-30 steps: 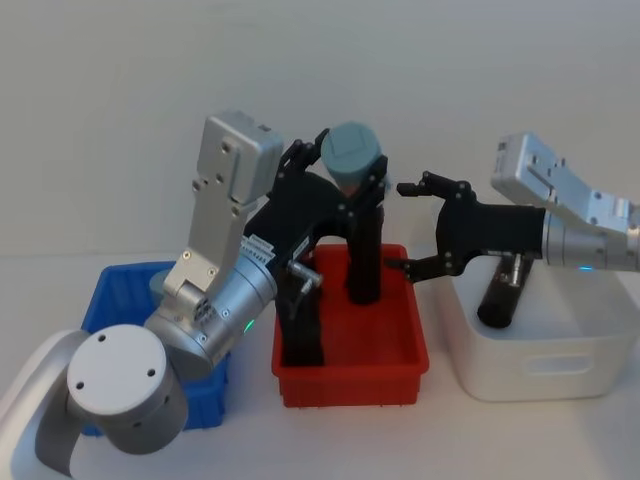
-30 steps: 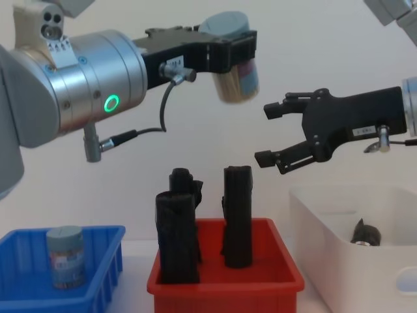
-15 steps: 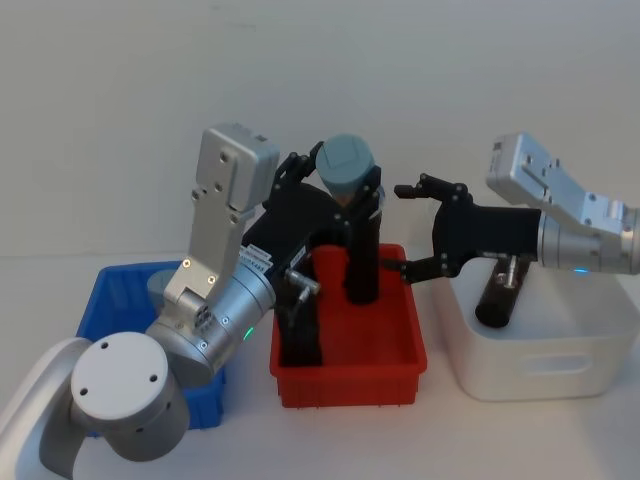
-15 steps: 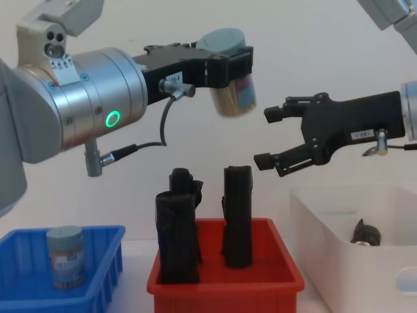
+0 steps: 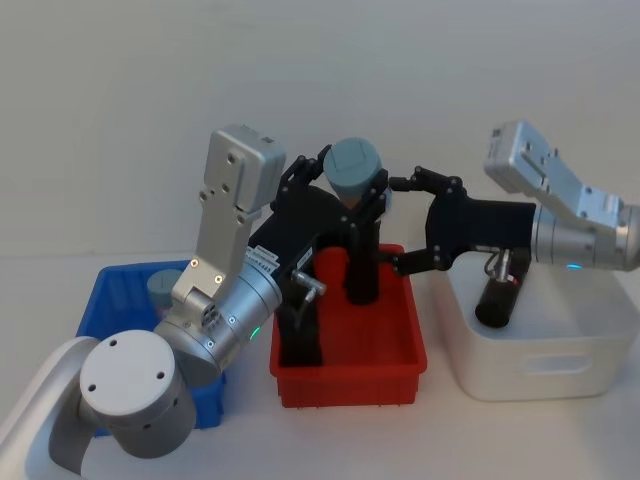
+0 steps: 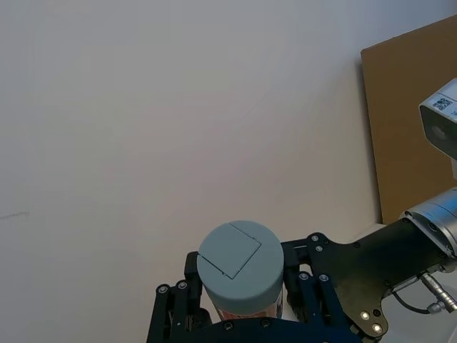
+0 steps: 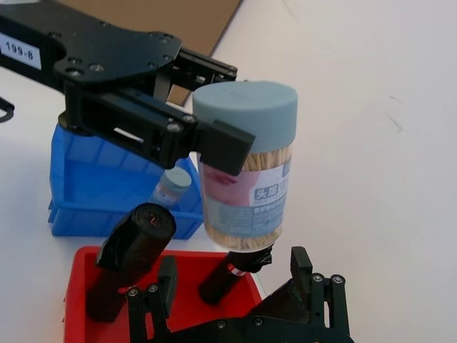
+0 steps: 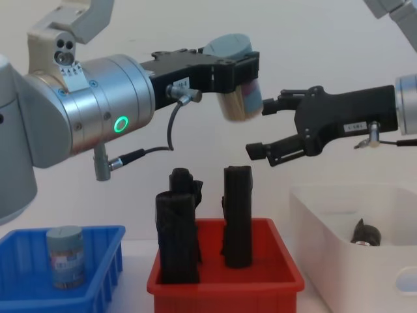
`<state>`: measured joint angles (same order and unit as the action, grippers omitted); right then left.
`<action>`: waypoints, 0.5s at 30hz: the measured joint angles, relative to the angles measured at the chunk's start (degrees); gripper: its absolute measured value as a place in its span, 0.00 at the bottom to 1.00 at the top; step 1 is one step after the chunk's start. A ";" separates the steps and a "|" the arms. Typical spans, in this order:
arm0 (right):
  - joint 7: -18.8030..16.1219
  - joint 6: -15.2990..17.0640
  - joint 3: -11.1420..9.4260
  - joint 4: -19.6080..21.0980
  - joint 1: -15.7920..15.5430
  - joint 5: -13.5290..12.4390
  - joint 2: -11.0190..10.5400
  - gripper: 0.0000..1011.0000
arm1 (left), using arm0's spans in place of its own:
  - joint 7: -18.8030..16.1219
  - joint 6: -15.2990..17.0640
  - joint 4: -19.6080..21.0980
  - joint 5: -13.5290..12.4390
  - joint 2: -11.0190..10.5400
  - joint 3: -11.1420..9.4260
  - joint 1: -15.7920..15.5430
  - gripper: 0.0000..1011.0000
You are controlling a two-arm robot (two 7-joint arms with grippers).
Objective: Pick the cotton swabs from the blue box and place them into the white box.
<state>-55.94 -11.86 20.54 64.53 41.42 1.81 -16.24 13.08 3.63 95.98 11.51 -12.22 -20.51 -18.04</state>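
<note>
Chest view: left gripper point(image 8: 244, 70) jaws hold a cotton swabs jar point(image 8: 238, 107) over the red tray point(image 8: 221, 283); right gripper point(image 8: 262, 128) jaws gape wide alongside.

Two cotton swabs point(image 5: 355, 168) point(image 5: 165, 292), three black bundles point(image 5: 362, 255) point(image 5: 300, 335) point(image 5: 498, 292), three boxes point(image 5: 115, 295) point(image 5: 350, 385) point(image 5: 540, 365).

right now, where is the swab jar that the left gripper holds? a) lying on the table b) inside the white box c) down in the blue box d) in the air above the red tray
D: the left gripper is shut on the cotton swab jar in the air over the red tray.
</note>
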 joint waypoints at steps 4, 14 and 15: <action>0.39 0.55 0.11 0.08 0.16 -1.01 0.09 0.99 | 0.12 0.01 -0.08 0.19 0.00 0.00 0.03 0.66; 0.72 1.34 0.37 0.36 0.56 -2.69 0.25 0.99 | 0.36 0.14 -0.34 0.39 0.03 0.05 0.07 0.66; 0.69 1.41 0.39 0.39 0.59 -2.82 0.25 0.99 | 0.38 0.15 -0.37 0.40 0.05 0.06 0.07 0.66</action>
<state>-55.24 -10.45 20.94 64.92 42.01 -1.01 -15.98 13.46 3.78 95.61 11.90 -12.17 -20.46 -17.97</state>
